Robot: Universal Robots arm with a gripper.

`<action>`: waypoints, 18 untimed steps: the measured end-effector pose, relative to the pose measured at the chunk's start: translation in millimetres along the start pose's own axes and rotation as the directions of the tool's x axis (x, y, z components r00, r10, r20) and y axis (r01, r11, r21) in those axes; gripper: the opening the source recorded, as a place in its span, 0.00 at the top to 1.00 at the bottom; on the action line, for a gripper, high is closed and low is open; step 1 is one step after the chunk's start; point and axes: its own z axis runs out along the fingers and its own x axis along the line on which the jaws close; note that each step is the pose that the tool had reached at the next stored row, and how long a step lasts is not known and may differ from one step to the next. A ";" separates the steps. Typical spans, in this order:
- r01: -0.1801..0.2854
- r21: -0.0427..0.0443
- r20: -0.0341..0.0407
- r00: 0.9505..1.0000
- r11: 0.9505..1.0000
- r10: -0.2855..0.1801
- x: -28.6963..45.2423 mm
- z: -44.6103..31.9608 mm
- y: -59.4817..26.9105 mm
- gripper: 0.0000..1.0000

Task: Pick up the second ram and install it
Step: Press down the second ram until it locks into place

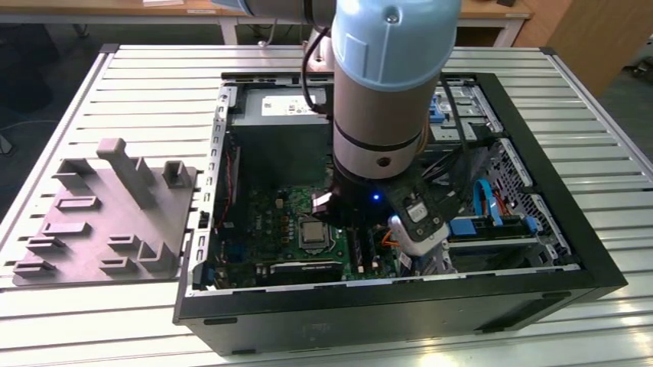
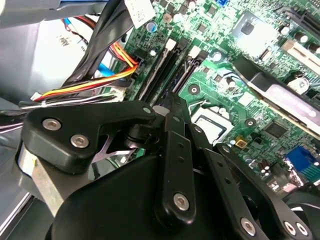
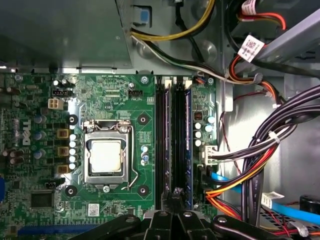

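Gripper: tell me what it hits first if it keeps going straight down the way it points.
Probably the memory slots on the motherboard; the gripper sits right above them in the first wrist view. Depth is unclear.

Slatted table point(image 1: 122, 76) under computer case point(image 1: 408, 321), grey fixture point(image 1: 107, 222).

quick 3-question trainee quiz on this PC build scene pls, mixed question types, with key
1. True or false: the computer case has its side panel closed.
2. In the exterior view, the grey tray stands: A) on the view's left of the case; B) on the view's right of it; C) inside it.
3. Fill in: in the first wrist view, the gripper hangs over one end of the long black ____.

Key: 1 false, the board inside is in plain sight. 2 A. 3 memory slots.
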 end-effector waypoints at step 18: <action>0.000 0.007 -0.001 1.000 1.000 0.000 -1.6 11.7 -0.5 0.90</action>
